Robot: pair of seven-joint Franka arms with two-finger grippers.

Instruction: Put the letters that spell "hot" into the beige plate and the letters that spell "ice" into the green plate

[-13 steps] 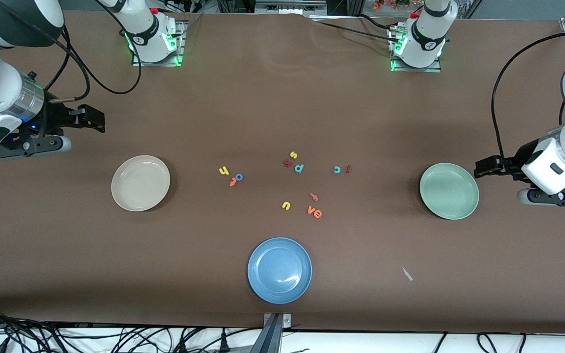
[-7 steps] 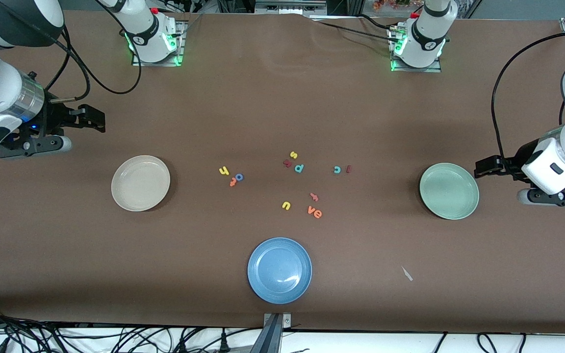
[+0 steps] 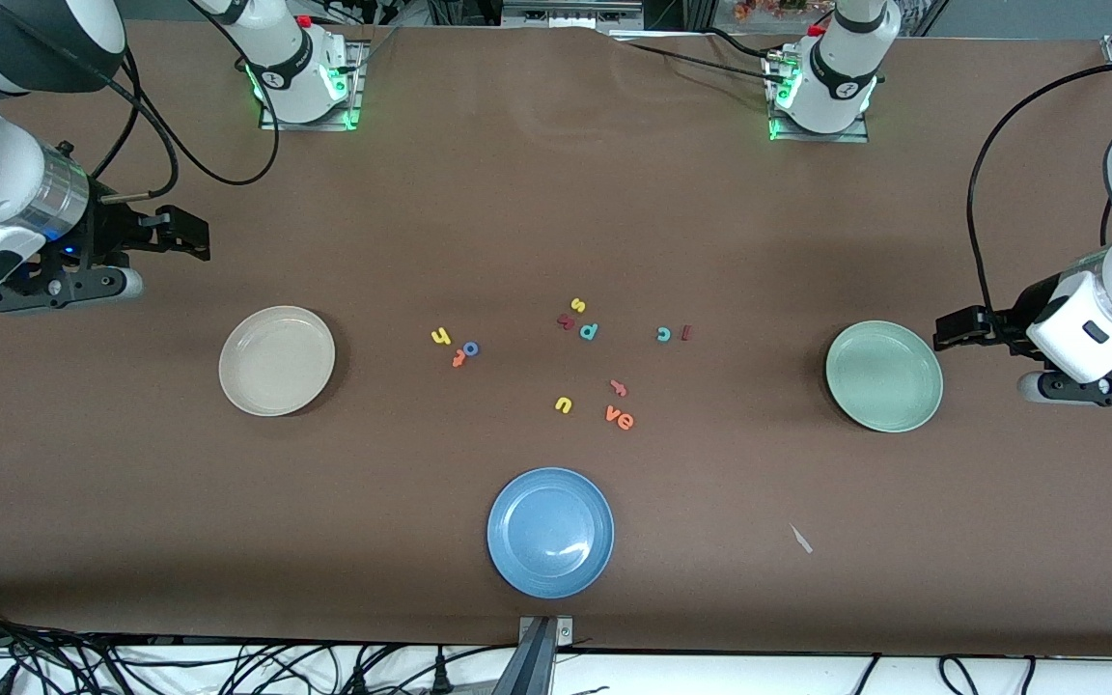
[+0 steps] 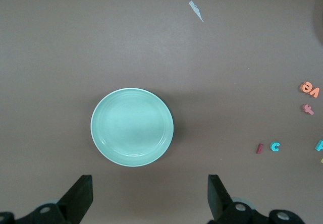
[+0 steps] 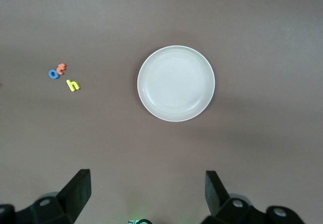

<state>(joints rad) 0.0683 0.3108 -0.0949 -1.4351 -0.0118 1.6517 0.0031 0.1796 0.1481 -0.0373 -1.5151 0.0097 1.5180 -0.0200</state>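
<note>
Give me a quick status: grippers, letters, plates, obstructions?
Left gripper and right gripper open, holding nothing. Beige plate and green plate hold no letters; h, o, t, i, c, e on table. Nothing blocking.

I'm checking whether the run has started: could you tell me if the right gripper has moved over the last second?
Yes, barely: the right gripper has crept slightly toward the table's middle, judged against the beige plate.

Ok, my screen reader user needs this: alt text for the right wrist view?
An empty beige plate sits on a brown table, seen from above the right gripper, whose fingers are open. Beside it lie tiny foam letters: blue o, orange t, yellow h.
</note>
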